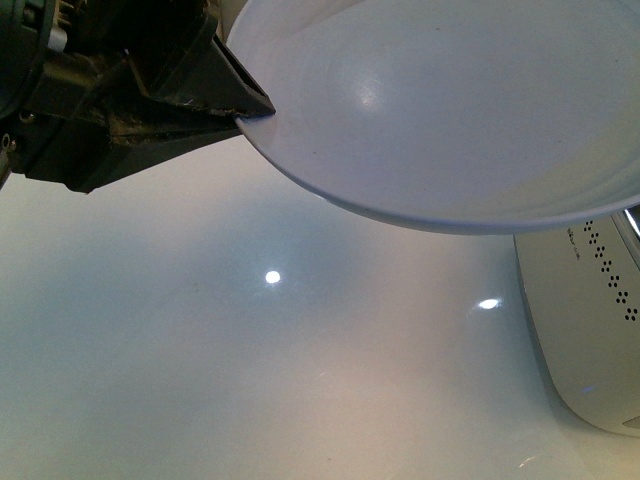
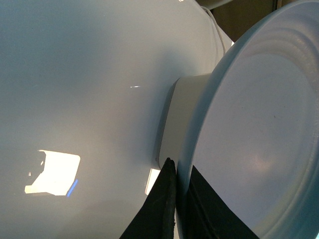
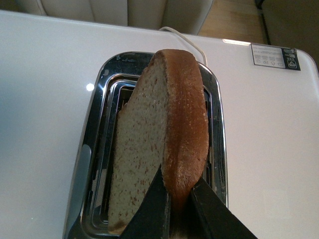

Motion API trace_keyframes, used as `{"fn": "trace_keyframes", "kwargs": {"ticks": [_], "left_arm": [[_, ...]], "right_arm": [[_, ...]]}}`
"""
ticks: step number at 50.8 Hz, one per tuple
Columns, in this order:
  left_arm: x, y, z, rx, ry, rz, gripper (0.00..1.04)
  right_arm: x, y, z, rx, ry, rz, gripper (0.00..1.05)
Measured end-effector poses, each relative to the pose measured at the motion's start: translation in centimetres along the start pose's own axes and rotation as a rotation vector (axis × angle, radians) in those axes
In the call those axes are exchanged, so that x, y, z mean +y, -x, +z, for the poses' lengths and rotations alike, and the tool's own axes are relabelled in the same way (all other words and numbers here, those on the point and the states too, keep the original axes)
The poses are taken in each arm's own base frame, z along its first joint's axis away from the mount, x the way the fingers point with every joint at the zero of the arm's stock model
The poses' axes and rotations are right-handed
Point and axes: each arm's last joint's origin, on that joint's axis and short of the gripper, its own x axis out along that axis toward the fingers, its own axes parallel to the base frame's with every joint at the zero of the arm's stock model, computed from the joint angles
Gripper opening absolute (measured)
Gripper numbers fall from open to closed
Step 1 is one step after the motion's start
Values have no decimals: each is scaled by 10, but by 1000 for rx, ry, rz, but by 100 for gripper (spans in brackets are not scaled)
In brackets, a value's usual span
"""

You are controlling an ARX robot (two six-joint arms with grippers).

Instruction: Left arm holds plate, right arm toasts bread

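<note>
Right wrist view: right gripper (image 3: 178,188) clamped on the crust of the bread (image 3: 149,134); slice upright, lower edge at a slot of the toaster (image 3: 94,149), most of it above the chrome top
Front view: left gripper (image 1: 250,112) pinched on the plate (image 1: 450,110) rim; plate empty, clear of the table (image 1: 200,380)
Step in hand: loading the slice, by the look of it
Next move: lower straight along the slot; release once seated

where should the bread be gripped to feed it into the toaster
The crust edge farthest from the toaster, from above, one finger on each flat face. The bread stands on edge in line with the slot, so only that edge is clear. The right pincer pinches it there.
</note>
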Motion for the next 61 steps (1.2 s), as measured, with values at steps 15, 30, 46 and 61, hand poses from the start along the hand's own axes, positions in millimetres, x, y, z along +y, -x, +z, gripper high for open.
{"fn": "trace_keyframes", "kwargs": {"ticks": [15,30,46,61], "left_arm": [[0,0,0,0,0,0,3],[0,0,0,0,0,0,3],[0,0,0,0,0,0,3],[0,0,0,0,0,0,3]], "right_arm": [[-4,-14,4,22,20,-12,3],[-3,-23,7,29,27,-8,3],[5,-26,7,38,45,14,3],[20,-20,-4,46,56,44,3]]}}
